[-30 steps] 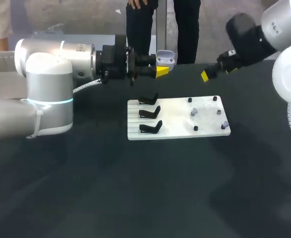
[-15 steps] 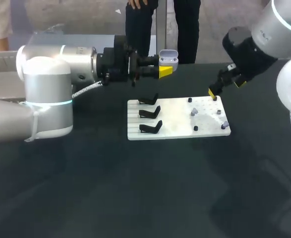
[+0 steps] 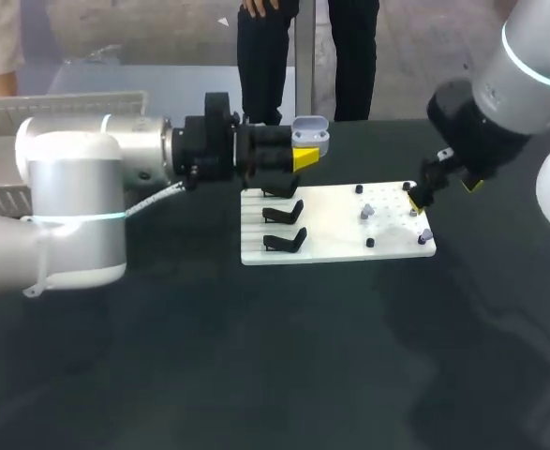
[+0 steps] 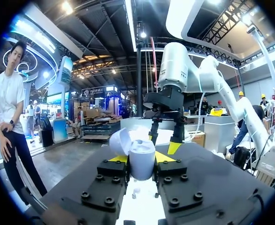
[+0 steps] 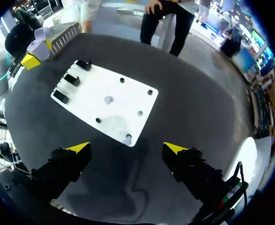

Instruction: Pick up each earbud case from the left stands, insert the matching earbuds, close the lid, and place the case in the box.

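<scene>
A pale earbud case (image 3: 310,131) with its lid up is held above the back left corner of the white board (image 3: 335,225), my left gripper (image 3: 303,153) shut on it. In the left wrist view the case (image 4: 142,161) sits between the yellow tips, its lid (image 4: 120,141) tilted back. Three black stands (image 3: 284,212) on the board's left side are bare. Small earbuds (image 3: 368,212) and black pegs dot its right side. My right gripper (image 3: 417,199) hangs open just over the board's right edge, and in its own view the gripper (image 5: 128,148) holds nothing.
A grey wire basket (image 3: 78,101) stands at the back left behind my left arm. My right arm's gripper (image 4: 166,140) shows ahead of the case in the left wrist view.
My right gripper has come down and in from the back right to the board's right edge. The left gripper has shifted a little with the case.
</scene>
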You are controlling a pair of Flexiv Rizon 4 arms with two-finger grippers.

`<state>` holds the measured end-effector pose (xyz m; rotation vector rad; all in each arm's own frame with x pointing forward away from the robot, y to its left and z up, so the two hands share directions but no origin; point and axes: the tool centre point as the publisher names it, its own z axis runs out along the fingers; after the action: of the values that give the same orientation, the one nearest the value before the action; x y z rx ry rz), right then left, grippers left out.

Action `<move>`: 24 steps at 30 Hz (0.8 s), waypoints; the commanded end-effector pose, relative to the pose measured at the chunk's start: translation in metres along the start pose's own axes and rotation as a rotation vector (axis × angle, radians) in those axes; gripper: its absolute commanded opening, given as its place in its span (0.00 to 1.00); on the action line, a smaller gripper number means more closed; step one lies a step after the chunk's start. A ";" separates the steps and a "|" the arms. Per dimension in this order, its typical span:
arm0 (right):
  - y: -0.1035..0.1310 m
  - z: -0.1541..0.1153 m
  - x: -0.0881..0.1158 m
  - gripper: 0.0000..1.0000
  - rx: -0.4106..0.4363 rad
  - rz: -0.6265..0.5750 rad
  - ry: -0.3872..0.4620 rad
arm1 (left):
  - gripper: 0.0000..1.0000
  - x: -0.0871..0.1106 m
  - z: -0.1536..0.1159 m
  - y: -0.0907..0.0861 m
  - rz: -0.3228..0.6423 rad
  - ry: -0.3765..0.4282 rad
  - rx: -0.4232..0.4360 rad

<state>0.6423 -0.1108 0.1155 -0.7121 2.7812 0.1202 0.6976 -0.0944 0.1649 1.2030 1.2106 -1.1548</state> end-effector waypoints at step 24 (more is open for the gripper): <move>0.006 0.071 0.020 1.00 0.058 -0.067 0.144 | 0.00 0.008 -0.007 -0.001 0.008 -0.020 -0.067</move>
<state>0.6336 -0.1081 0.0520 -0.8306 2.8770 -0.0074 0.6994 -0.0870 0.1568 1.1511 1.2178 -1.1186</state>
